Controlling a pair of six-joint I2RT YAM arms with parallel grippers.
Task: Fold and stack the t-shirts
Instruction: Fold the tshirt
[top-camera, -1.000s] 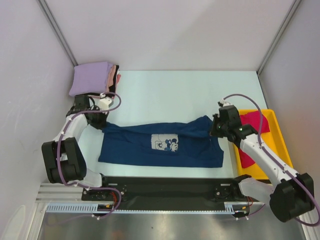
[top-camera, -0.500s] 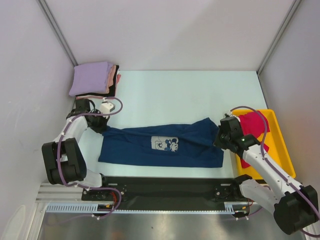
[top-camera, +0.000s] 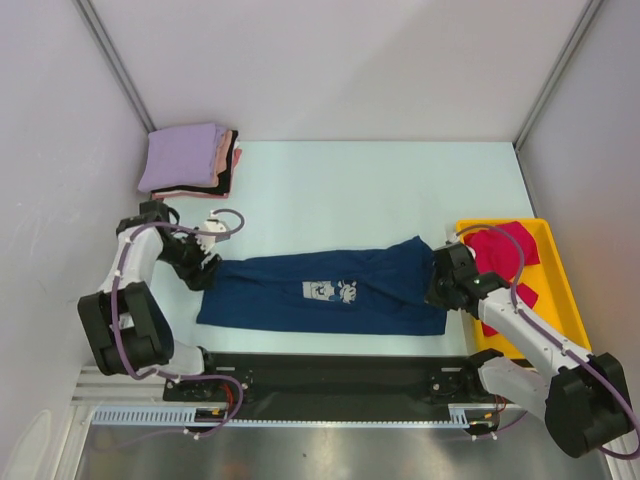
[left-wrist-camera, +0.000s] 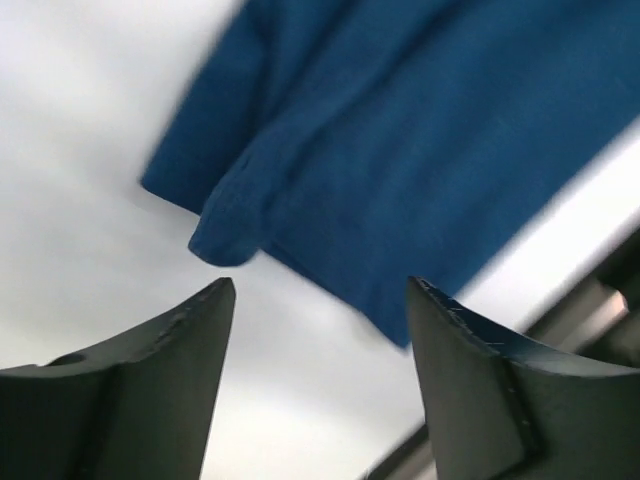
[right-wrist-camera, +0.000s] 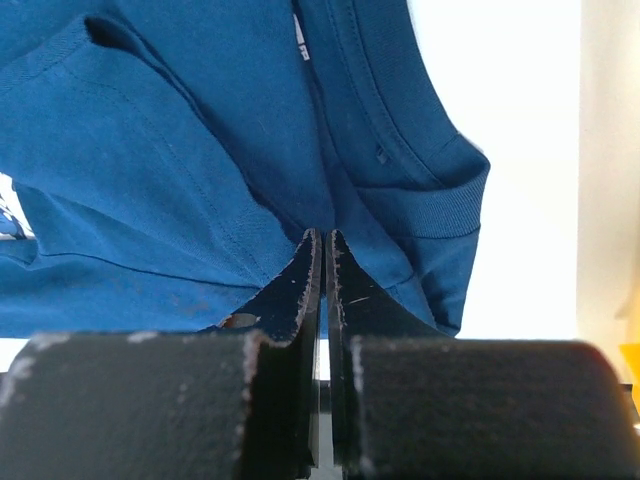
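top external | left gripper (top-camera: 208, 272) spread | right gripper (top-camera: 437, 285) pinches navy t-shirt (top-camera: 270, 292)

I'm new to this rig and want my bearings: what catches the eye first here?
A navy t-shirt lies stretched out front and centre, the right gripper shut on its right end and the left gripper open just off its left end. A folded stack of shirts sits in the back left corner, and a crimson shirt lies in the yellow tray on the right.
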